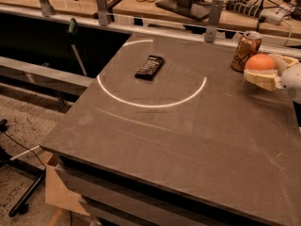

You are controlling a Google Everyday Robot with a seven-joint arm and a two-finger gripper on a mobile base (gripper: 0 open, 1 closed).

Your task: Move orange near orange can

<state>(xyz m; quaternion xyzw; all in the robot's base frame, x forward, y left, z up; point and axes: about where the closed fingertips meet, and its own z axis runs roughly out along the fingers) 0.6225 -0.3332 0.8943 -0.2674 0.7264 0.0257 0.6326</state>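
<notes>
The orange (260, 62) is a bright round fruit at the far right of the table. My gripper (264, 71) reaches in from the right edge, its pale fingers (261, 80) opening around the fruit. The orange can (245, 50), coppery brown with a silver rim, stands upright directly left of and behind the orange, nearly touching it in this view.
A flat black snack bar (149, 67) lies inside a white arc of light (150, 103) on the dark table (178, 145). A metal rail with posts (211, 13) runs along the far edge. Cables and a power strip (263, 8) lie on the bench behind.
</notes>
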